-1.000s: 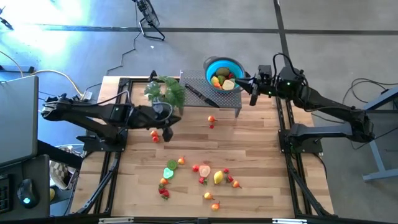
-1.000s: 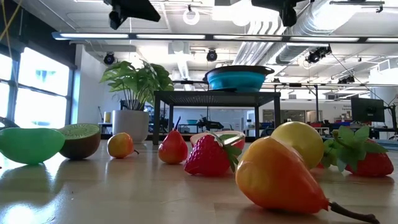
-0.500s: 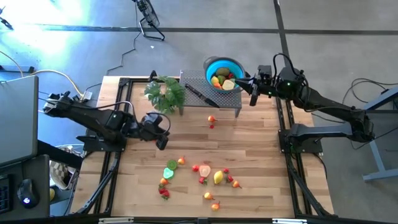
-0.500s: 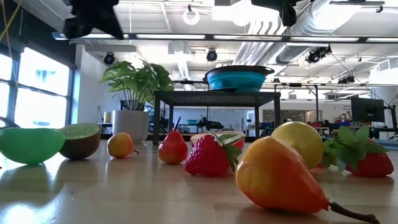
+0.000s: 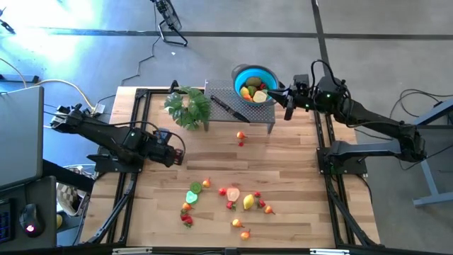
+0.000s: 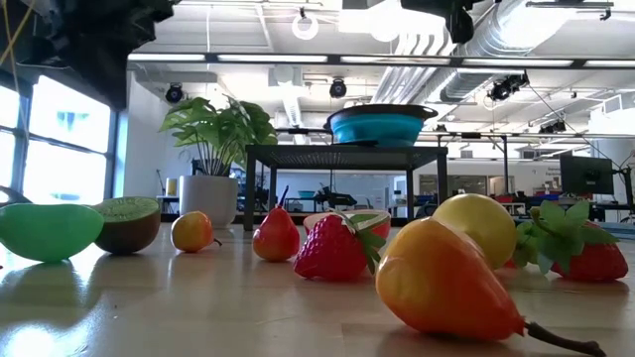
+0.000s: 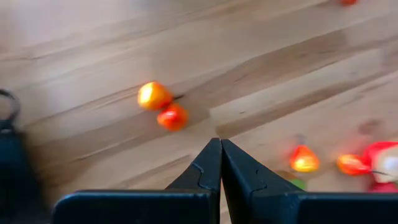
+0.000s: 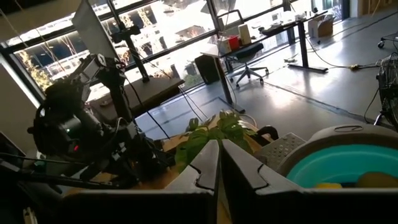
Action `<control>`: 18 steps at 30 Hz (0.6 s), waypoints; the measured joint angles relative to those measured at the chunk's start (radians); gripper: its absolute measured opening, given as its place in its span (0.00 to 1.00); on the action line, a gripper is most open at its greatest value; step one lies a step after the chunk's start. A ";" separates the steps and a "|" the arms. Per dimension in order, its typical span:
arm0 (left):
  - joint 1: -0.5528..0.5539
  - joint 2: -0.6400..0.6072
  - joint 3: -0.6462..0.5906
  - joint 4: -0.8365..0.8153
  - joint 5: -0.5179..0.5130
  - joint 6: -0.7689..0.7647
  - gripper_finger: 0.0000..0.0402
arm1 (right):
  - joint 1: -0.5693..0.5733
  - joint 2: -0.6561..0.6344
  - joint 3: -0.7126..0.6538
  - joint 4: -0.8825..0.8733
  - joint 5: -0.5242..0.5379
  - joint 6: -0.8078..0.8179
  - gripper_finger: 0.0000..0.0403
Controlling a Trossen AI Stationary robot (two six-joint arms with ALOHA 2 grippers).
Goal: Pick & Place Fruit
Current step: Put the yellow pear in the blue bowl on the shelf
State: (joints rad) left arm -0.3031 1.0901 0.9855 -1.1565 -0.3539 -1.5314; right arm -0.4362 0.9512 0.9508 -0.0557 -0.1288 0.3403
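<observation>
Since the earlier frames the left gripper (image 5: 173,153) has pulled back toward its own base, away from the leafy plant (image 5: 189,106), and now hangs with its fingers (image 7: 205,174) pressed shut and holding nothing. Just ahead of those fingertips lie two small orange-red fruits (image 7: 163,106), touching each other on the bare wood. Farther ahead and toward the table's near edge sits the main scatter of fruit (image 5: 228,200), longer from left to right than from front to back. My judgement: the left arm is clearly the nearer one. The right gripper (image 5: 288,110), also shut and empty, waits well apart from that scatter, just beside the blue bowl (image 5: 248,74) on the black stand (image 5: 241,112).
</observation>
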 joint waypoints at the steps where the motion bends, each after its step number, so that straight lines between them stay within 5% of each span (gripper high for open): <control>1: 0.000 0.012 0.000 -0.013 -0.002 0.001 0.01 | 0.000 0.002 0.000 0.000 0.006 0.002 0.02; 18: 0.002 0.091 0.000 0.015 -0.026 0.101 0.01 | 0.026 0.005 0.000 -0.056 0.097 -0.007 0.02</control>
State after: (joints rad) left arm -0.3012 1.1809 0.9855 -1.1411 -0.3800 -1.4300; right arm -0.4103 0.9565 0.9508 -0.1119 -0.0322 0.3337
